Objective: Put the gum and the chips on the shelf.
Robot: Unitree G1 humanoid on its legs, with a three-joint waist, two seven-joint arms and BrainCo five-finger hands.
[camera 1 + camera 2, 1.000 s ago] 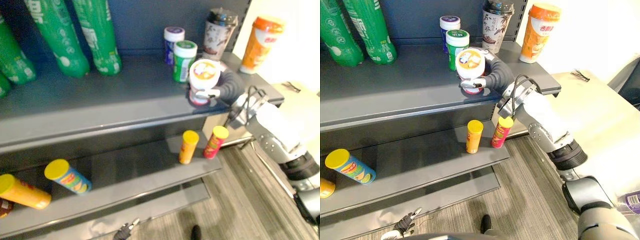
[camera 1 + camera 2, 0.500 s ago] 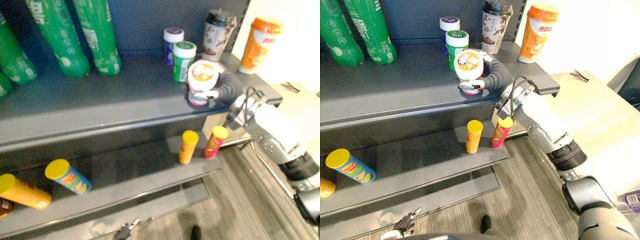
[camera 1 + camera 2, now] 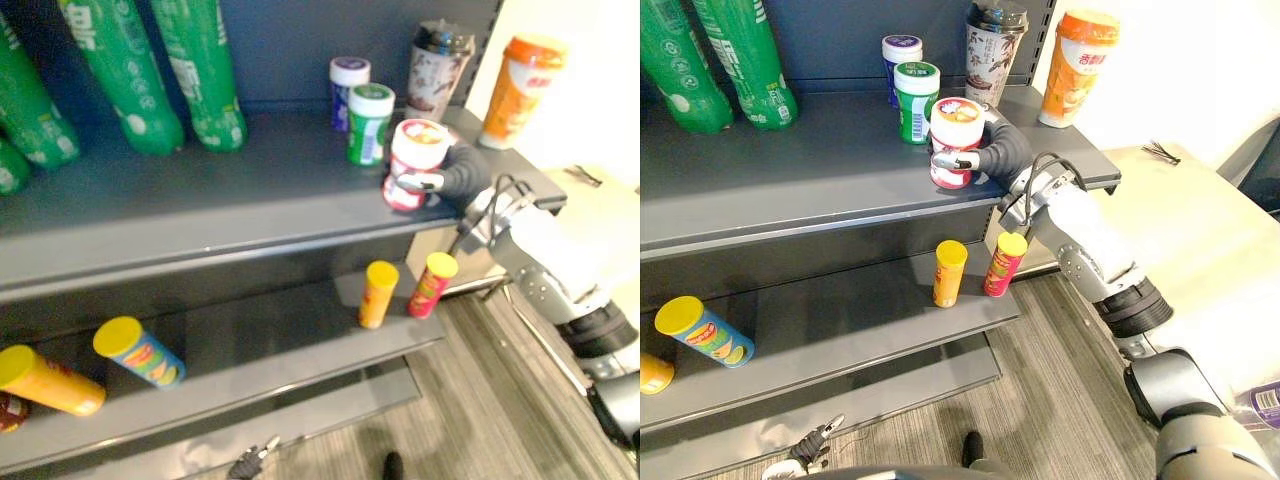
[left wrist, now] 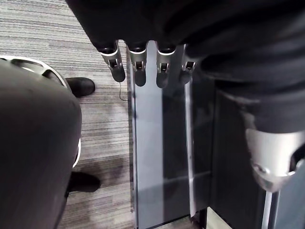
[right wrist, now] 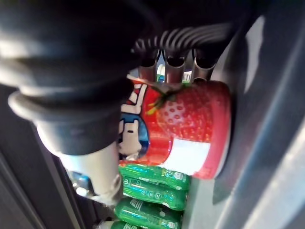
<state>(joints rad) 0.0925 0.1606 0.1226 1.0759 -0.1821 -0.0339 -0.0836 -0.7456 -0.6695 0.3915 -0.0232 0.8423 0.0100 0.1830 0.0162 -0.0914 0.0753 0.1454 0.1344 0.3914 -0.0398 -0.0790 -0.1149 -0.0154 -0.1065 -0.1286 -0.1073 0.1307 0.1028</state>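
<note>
A red gum jar [image 3: 412, 165] with a white lid stands nearly upright near the front edge of the top shelf [image 3: 200, 215], its base on the shelf surface. My right hand [image 3: 462, 172] is shut on it from the right, thumb across its front, fingers curled behind [image 5: 175, 67]. A green gum jar [image 3: 369, 123] and a purple one [image 3: 348, 90] stand just behind. On the lower shelf stand a yellow chips can [image 3: 378, 293] and a red chips can [image 3: 431, 284]. My left hand [image 4: 138, 67] hangs low over the floor, fingers straight.
Green bottles [image 3: 120, 70] stand at the back left of the top shelf; a brown cup [image 3: 436, 68] and an orange cup [image 3: 520, 75] at the back right. Two more chips cans [image 3: 138, 352] stand on the lower shelf's left. A pale table [image 3: 1200, 230] is to the right.
The red gum jar was tilted with its lid facing up at me; it now stands nearly upright on the shelf, slightly further right, still in my right hand.
</note>
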